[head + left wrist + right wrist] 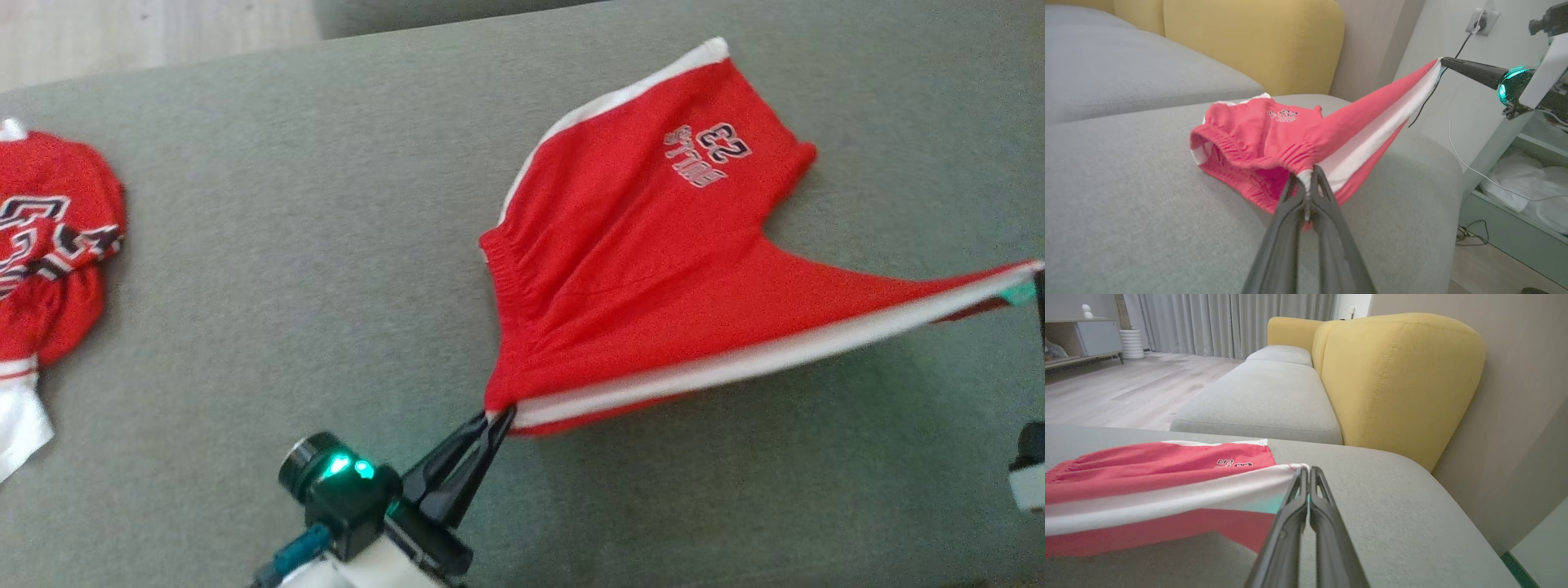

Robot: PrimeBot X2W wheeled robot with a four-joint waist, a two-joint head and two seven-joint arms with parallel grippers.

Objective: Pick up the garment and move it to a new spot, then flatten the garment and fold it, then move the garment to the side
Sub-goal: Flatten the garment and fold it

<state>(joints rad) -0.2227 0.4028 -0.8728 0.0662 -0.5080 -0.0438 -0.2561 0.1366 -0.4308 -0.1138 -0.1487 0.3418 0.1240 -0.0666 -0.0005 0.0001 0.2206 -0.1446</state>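
Your shorts (653,269) sit on the grey sofa (286,286), print up. The far part lies flat and the near side edge is lifted, stretched taut between both claws. Your left claw (500,418) is pinched tight on the waistband corner, and your right claw (1308,473) is pinched tight on the hem corner at the white stripe. A red jersey (57,237) lies bunched well apart, far left.
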